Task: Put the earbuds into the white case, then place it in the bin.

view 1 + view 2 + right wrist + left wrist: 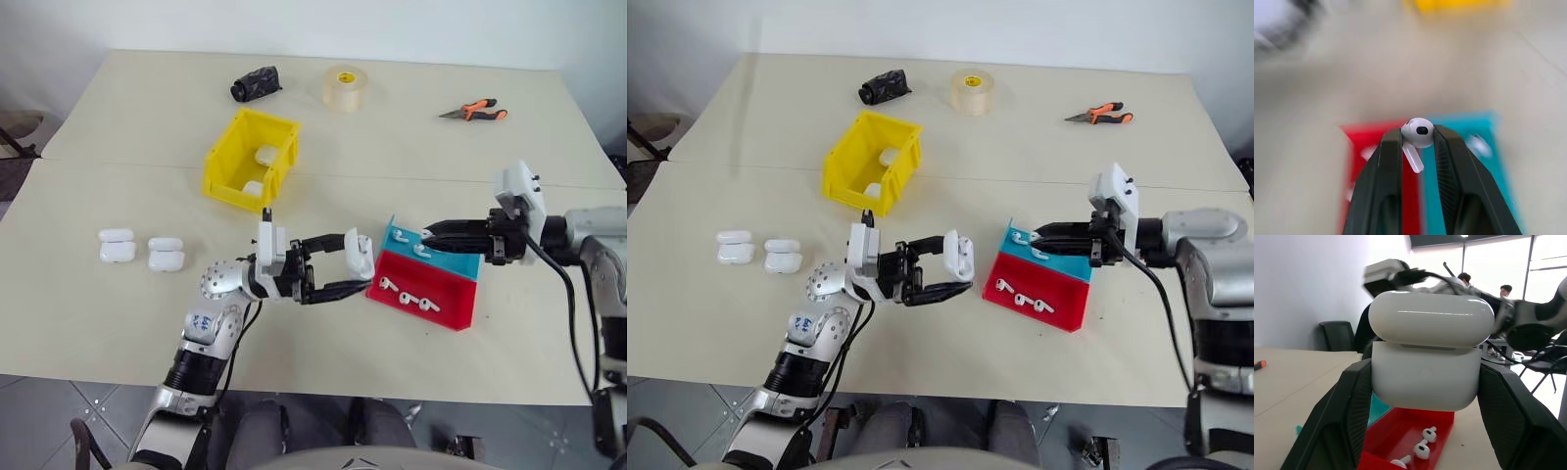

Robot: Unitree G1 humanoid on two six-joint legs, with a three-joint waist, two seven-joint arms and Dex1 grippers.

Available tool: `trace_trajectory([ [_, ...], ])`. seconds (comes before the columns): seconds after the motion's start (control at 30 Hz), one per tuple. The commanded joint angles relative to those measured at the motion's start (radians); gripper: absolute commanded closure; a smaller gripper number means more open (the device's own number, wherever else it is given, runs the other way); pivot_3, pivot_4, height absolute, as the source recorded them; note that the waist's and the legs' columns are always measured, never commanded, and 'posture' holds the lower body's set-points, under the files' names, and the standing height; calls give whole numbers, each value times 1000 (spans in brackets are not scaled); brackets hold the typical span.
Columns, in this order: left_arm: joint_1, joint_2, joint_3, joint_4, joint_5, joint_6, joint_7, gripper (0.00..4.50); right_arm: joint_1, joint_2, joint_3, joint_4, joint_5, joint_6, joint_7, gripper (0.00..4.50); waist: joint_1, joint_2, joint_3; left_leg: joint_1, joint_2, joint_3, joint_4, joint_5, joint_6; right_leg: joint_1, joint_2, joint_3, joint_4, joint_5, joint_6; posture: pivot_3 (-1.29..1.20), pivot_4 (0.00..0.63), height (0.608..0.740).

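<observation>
My left gripper (355,262) is shut on the white case (1425,357), holding it above the table with its lid ajar, just left of the red and teal tray (446,299). My right gripper (428,233) hangs level over the tray's teal half, pointing toward the case. It is shut on one earbud (1418,131), pinched at the fingertips with the stem hanging below. More earbuds (407,294) lie in the red part and on the teal step (421,249). The yellow bin (220,166) stands further back on the left with white cases inside.
Two spare white cases (139,249) lie at the left of the table. Along the far edge sit a black object (255,84), a tape roll (345,86) and orange-handled pliers (475,111). People and chairs show beyond the table in the left wrist view.
</observation>
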Motion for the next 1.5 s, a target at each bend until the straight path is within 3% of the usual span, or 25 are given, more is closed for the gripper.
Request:
trace_trajectory([
  [0.03, -34, -12, 13, 25, -18, -14, -23, 1688, 41, 107, -135, -165, 262, 121, -170, 3957, 0, 0, 0, 0, 0, 0, 0, 0, 0, 0, 0, 0, 0, 0, 0, 0, 150, 740],
  [0.23, -59, -24, 18, 42, -24, 7, -27, 1688, 119, 282, -170, -335, 537, 152, -448, 3957, 1, 0, 0, 0, -1, -2, 0, 0, 0, 0, 0, -1, 1, 0, 0, 0, 150, 740],
  [0.4, -61, -26, 18, 30, -31, 34, -25, 1688, 215, 345, -108, -429, 611, 109, -548, 3957, 0, 0, 0, 0, -1, -2, 0, 0, 0, 0, 0, -1, 1, 0, 0, 0, 150, 740],
  [1.0, -74, -40, 21, 1, -38, 82, -20, 1688, 362, 325, 60, -368, 428, -103, -480, 3957, 0, 0, 0, 0, -1, -2, 0, 0, 0, 1, 0, 0, 0, 0, 0, 0, 150, 740],
  [1.3, -75, -43, 23, -3, -37, 82, -14, 1688, 380, 284, 115, -343, 406, -110, -451, 3957, 0, 0, 0, 0, -1, -2, 0, 0, 0, 1, 0, 0, 0, 0, 0, 0, 150, 740],
  [1.5, -74, -45, 26, -6, -35, 87, -16, 1688, 361, 257, 115, -338, 395, -137, -426, 2065, 0, 0, 0, 1, -1, -2, 0, 0, 0, 1, 0, 0, 0, 0, 0, 0, 150, 740],
])
